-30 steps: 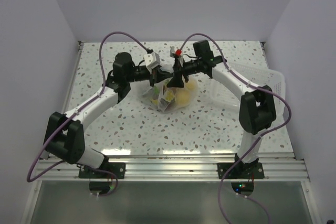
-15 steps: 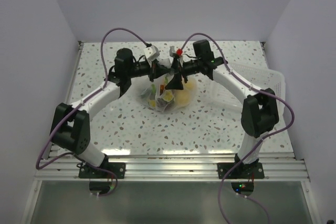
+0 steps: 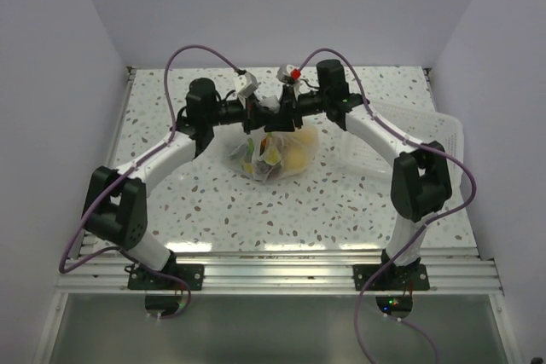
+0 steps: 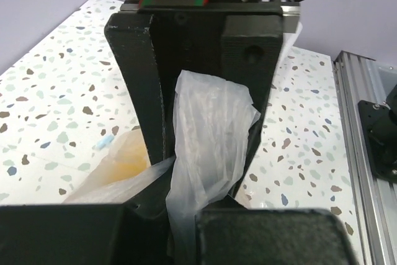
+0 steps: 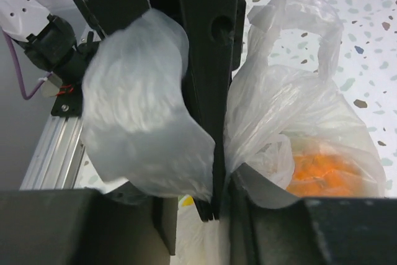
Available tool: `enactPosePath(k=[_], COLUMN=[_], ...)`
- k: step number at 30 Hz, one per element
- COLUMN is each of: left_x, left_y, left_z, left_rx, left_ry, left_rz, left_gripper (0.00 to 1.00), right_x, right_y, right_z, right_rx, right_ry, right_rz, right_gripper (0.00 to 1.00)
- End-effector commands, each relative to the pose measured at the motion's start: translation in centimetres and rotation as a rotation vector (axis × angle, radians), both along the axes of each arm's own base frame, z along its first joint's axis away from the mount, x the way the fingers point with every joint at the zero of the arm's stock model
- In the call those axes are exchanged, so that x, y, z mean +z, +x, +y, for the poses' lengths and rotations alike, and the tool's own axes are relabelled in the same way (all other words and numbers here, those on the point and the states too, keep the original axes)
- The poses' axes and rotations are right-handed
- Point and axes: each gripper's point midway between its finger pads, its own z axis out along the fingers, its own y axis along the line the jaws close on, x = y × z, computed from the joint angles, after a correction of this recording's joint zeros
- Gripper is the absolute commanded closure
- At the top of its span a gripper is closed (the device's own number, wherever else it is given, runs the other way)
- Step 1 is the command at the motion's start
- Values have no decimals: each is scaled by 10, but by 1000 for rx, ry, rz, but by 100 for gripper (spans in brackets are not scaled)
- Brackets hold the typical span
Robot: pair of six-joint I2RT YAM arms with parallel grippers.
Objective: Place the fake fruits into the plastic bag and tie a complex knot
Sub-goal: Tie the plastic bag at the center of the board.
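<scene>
Top external: left pincer (image 4: 200, 175) clamps and right pincer (image 5: 214, 206) is closing on the plastic bag (image 3: 275, 159) holding fake fruits (image 3: 298, 153), toward the worktop's (image 3: 341, 206) far edge.

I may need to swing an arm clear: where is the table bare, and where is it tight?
Bare: the table strip between bag and near rail, widest in the middle. Tight: above the bag, where left gripper and right gripper meet on its neck. The tray fills the right side.
</scene>
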Motion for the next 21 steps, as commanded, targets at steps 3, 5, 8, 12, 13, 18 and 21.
enactPosePath(k=[3,5,8,12,13,18,21], left_x=[42,44,49,52,54,55,56], left_y=[0,1,-3,-10,-10,-19,-30], left_z=[-1,3,12,26,29,51,56], left_rx=[32,41,49,51,57,70,49], left_ry=[-60,-57,-38,-11,-10,11,27], left_rz=[-64,-64,-94,-102,-104,-111,-154], left_gripper=[77,66,50,39,39,29,21], right_x=[3,2,-2,-6,-5,-8,-7], right_y=[0,-1,-2,-2,-1,4,6], right_z=[7,6,5,5,5,6,6], right_rx=[12,18,23,24,23,1,-7], right_ry=[11,4,-12,-17,-16,-26,-18], right_rz=[-30,-36,-34,-25,-28,-18,1], right_gripper=[85,86,91,97,97,99,94])
